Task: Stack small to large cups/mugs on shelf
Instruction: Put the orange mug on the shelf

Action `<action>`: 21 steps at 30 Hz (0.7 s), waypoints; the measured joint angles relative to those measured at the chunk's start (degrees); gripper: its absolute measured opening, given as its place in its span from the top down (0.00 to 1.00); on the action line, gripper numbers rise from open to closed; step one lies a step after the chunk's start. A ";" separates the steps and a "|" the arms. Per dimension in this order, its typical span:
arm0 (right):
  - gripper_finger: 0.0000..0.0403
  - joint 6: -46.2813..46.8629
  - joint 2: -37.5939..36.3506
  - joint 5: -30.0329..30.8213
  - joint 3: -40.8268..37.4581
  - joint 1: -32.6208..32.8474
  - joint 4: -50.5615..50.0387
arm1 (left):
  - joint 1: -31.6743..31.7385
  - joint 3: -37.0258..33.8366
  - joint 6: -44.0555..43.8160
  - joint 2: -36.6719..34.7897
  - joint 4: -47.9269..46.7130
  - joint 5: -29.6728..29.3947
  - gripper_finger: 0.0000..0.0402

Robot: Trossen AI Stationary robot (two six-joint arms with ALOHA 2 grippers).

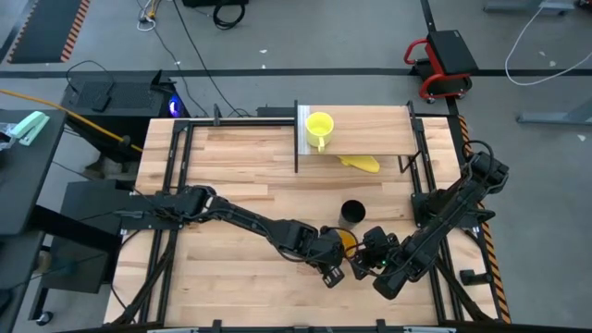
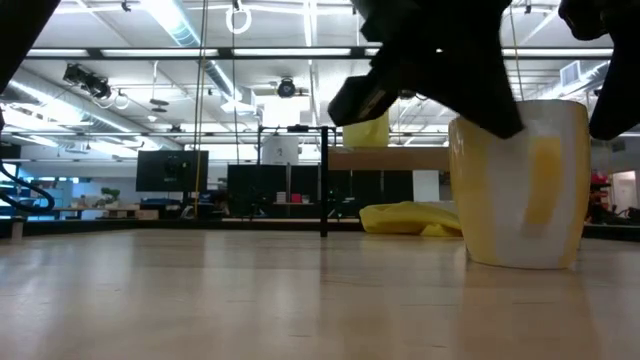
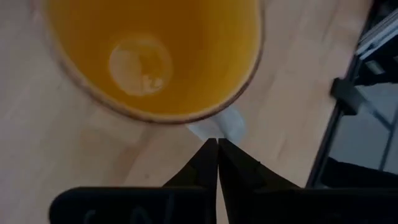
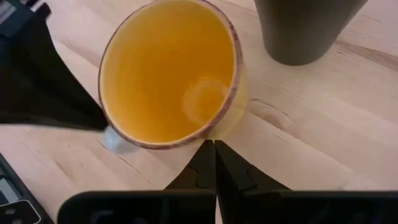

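From above, the left claw [image 1: 333,270] and right claw [image 1: 363,262] flank the orange mug [image 1: 345,240] on the desk [image 1: 231,199]; each wrist view shows fingers pinched together, holding nothing, just outside its rim, so crowding arms could topple it.

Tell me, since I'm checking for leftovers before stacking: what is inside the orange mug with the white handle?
Nothing: the orange ceramic mug with the white handle shows only its bare glossy bottom in both wrist views. Its near inner wall is hidden below the rim.
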 joint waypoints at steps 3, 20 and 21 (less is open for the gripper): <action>1.00 -0.44 0.00 0.00 0.00 -0.43 0.35 | 0.00 0.00 -0.20 0.01 3.91 0.02 0.94; 0.99 -2.40 0.00 0.00 0.00 -1.11 1.01 | 0.04 0.04 -0.31 -0.05 5.63 0.03 0.95; 0.99 -2.46 0.00 -0.09 0.00 -1.08 1.01 | 0.04 0.04 -0.48 -0.09 5.58 0.04 0.94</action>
